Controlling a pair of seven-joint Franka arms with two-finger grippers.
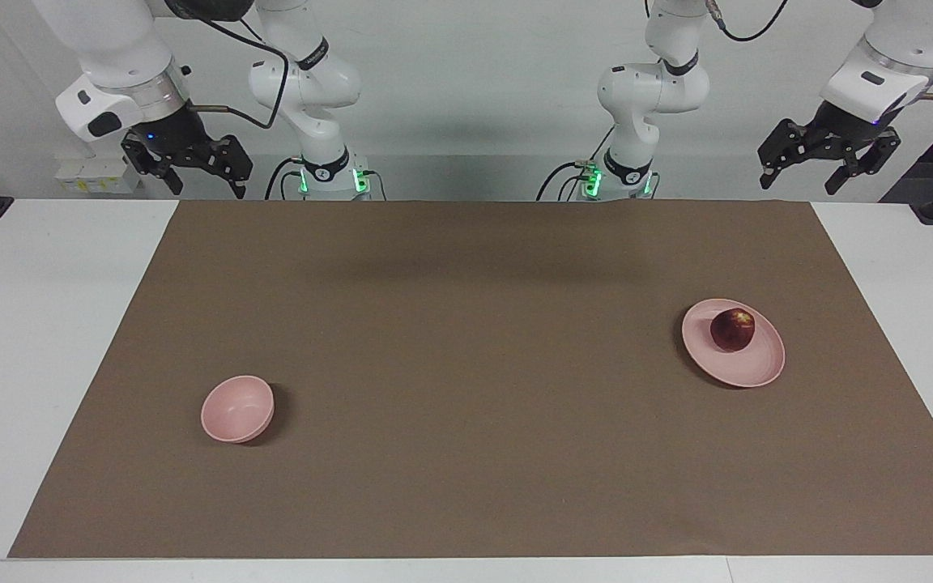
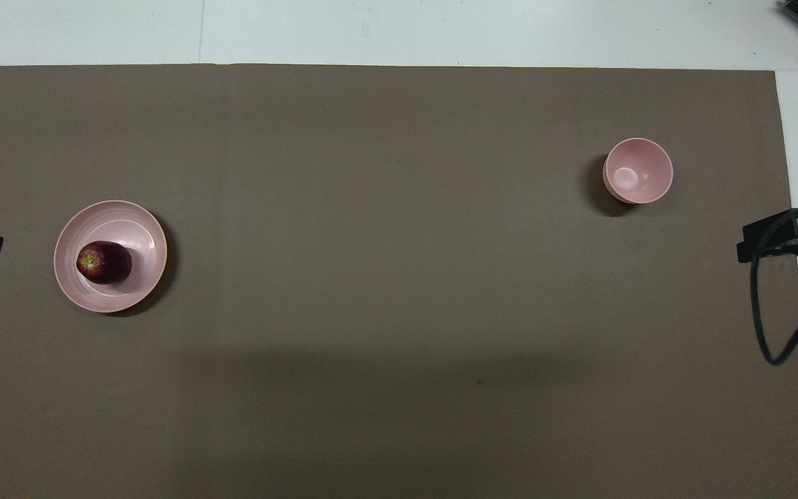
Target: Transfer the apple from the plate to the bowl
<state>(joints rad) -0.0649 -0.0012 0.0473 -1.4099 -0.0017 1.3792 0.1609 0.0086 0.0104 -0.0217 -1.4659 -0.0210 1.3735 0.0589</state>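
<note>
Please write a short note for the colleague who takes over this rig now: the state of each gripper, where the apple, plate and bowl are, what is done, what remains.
Left gripper: open, empty, raised at the left arm's end of the table, waiting.
Right gripper: open, empty, raised at the right arm's end, also waiting.
Apple: on the plate, toward the left arm's end.
Bowl: empty, upright on the brown mat, toward the right arm's end, farther from the robots than the plate.
Done: nothing yet.
Left: grasp the apple, carry it across, place it in the bowl.
</note>
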